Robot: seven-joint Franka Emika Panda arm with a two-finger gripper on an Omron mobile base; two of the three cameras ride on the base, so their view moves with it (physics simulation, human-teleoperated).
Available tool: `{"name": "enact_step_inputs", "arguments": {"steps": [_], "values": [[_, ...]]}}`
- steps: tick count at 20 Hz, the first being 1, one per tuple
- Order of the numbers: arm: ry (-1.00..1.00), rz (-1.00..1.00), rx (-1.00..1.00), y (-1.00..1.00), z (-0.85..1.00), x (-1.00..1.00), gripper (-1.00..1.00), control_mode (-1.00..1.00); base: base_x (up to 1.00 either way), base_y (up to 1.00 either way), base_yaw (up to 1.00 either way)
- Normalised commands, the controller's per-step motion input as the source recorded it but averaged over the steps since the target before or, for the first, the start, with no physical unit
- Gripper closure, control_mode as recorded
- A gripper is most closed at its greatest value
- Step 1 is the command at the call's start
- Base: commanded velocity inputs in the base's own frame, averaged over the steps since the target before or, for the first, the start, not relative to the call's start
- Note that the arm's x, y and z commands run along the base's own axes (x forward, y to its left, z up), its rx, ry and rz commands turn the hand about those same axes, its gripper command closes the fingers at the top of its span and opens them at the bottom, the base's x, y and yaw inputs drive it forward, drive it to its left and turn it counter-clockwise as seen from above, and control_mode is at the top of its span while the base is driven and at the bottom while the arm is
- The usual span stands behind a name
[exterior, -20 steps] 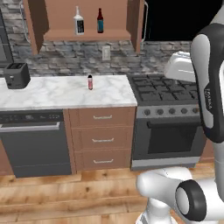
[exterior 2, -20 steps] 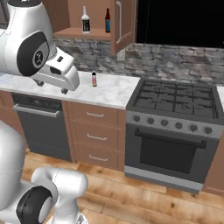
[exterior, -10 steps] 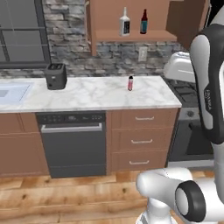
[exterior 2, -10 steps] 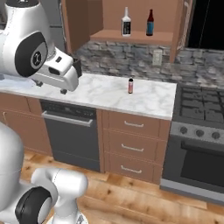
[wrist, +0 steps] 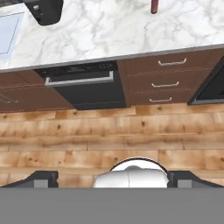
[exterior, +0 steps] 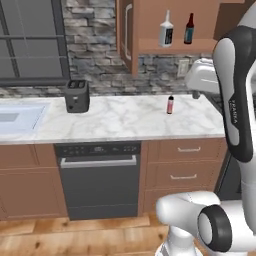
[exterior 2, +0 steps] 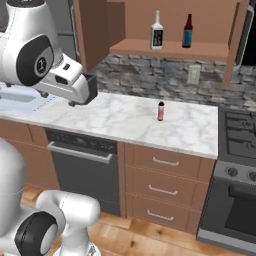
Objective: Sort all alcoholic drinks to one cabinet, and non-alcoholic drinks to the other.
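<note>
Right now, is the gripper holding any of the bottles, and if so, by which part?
Nothing is held. The gripper is open and empty, looking down at the floor, and the pink bottle stands alone on the counter.

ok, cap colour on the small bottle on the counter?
Black, on the pink bottle; clearest in the right base view.

We see lots of bare counter [exterior: 120,120]. A small pink bottle [exterior: 170,105] stands alone on it, and a toaster [exterior: 77,96] sits far to the side. Two bottles [exterior: 166,31] stand on the open cabinet shelf [exterior 2: 170,49].
</note>
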Motion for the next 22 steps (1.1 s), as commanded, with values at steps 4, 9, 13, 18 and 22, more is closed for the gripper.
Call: {"name": "enact_step_inputs", "arguments": {"steps": [4, 9, 13, 18, 22], "values": [[0.0, 0.0, 0.0, 0.0, 0.0, 0.0, -1.0, 1.0, 0.41, -0.21, 0.0], [0.0, 0.0, 0.0, 0.0, 0.0, 0.0, -1.0, 1.0, 0.71, -0.14, 0.0], [0.0, 0.0, 0.0, 0.0, 0.0, 0.0, -1.0, 1.0, 0.54, -0.3, 0.0], [0.0, 0.0, 0.0, 0.0, 0.0, 0.0, -1.0, 1.0, 0.47, -0.39, -0.01], [0.0, 0.0, 0.0, 0.0, 0.0, 0.0, -1.0, 1.0, 0.46, -0.46, -0.07]]}}
